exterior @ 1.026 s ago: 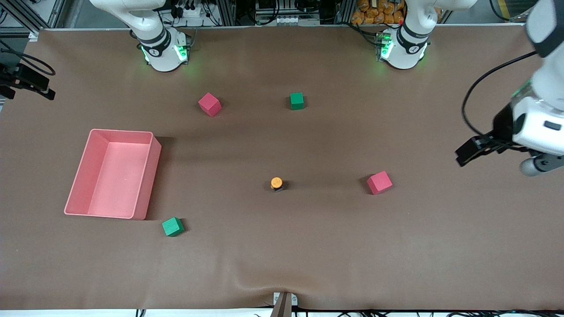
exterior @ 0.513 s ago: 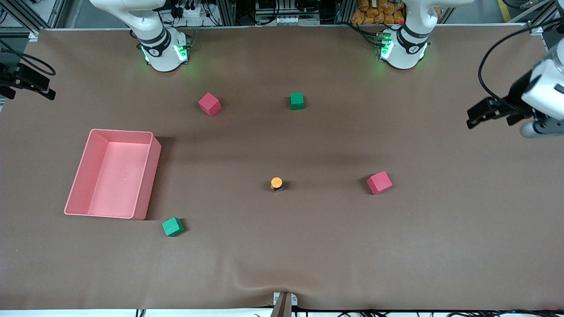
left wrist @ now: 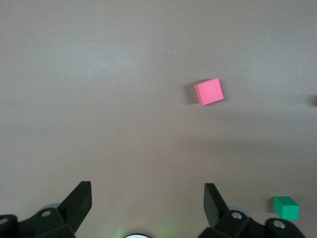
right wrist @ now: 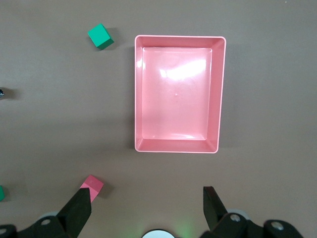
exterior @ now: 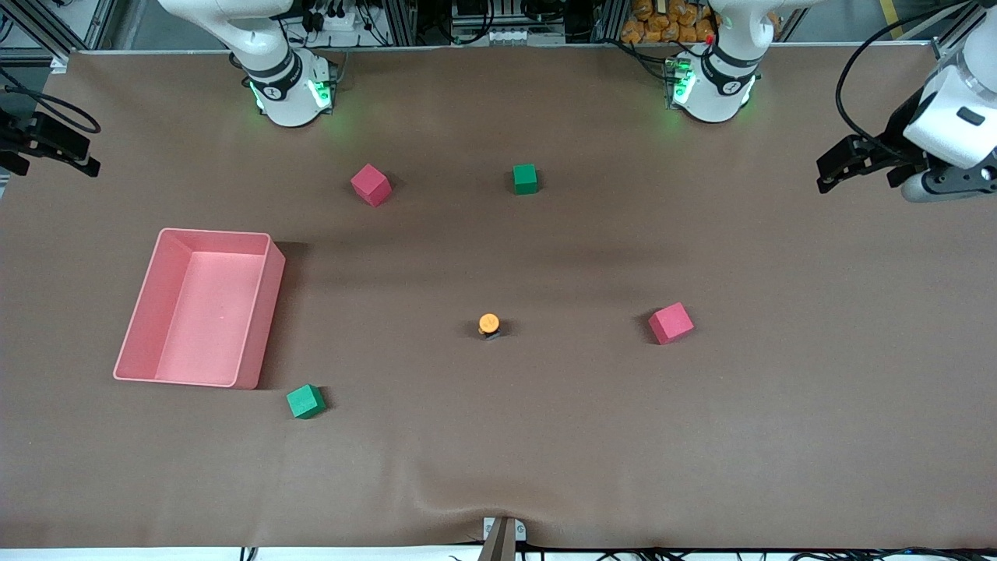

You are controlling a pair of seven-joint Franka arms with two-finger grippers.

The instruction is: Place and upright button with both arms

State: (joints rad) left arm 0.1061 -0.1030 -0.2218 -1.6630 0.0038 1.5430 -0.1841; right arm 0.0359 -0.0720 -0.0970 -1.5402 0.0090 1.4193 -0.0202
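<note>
The left hand [exterior: 827,170] hangs high over the left arm's end of the tabletop [exterior: 779,436], its fingers [left wrist: 79,201] spread wide with nothing between them. The right hand [right wrist: 146,210] is equally spread and empty, and its wrist view looks straight down on the pink tray [right wrist: 221,94].

Well apart from both hands, the button [exterior: 488,323] stands near the middle of the tabletop, orange cap up on its dark body (so it already looks upright). A red cube [exterior: 671,322] sits beside it toward the left arm's end, and a green cube [exterior: 304,401] lies nearer the camera, by the tray's corner. Another red cube [exterior: 370,184] and green cube [exterior: 525,178] lie farther from the camera.

The button is probably light, rigid and quick to topple. Its rounded cap would likely slip, so the squat body below the cap seems the better place to pinch, low and gently.
</note>
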